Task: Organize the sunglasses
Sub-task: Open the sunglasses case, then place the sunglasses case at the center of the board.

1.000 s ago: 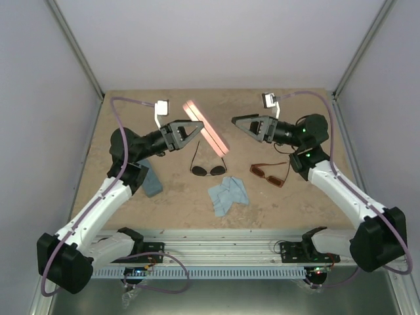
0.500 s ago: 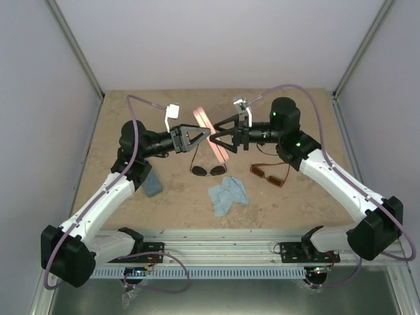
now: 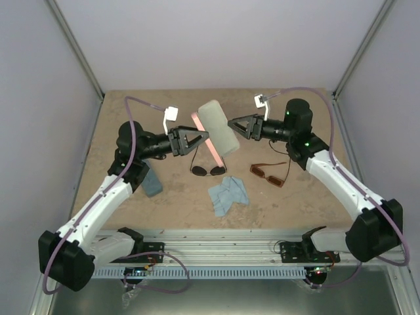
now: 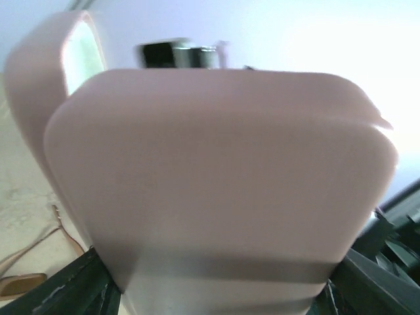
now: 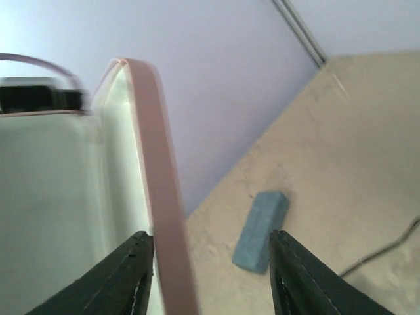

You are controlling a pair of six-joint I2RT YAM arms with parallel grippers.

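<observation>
Clamped aloft in the left gripper (image 3: pixel 199 138), the open pink case (image 3: pixel 211 143) could snap shut or twist free if the right gripper (image 3: pixel 233 125), fingers wide and apparently astride its lid (image 3: pixel 218 125), slips above 2 pairs lying on the table (image 3: pixel 308 131), the black wire sunglasses (image 3: pixel 209 170) and the amber sunglasses (image 3: pixel 268 174).

The top camera sits high behind the arms and looks down and forward, far enough to show the whole tabletop (image 3: pixel 131 115); the left wrist camera looks along the left claw (image 4: pixel 220 289) toward the right side, so near the pink case (image 4: pixel 216 177) that the case almost fills the frame; the right wrist camera looks along the right claw (image 5: pixel 209 235) toward the left wall, close to the case's edge; all three views share the pink case; the top and right wrist views share the blue case (image 5: pixel 261 231); the top and left wrist views share the brown sunglasses (image 4: pixel 16 283).
</observation>
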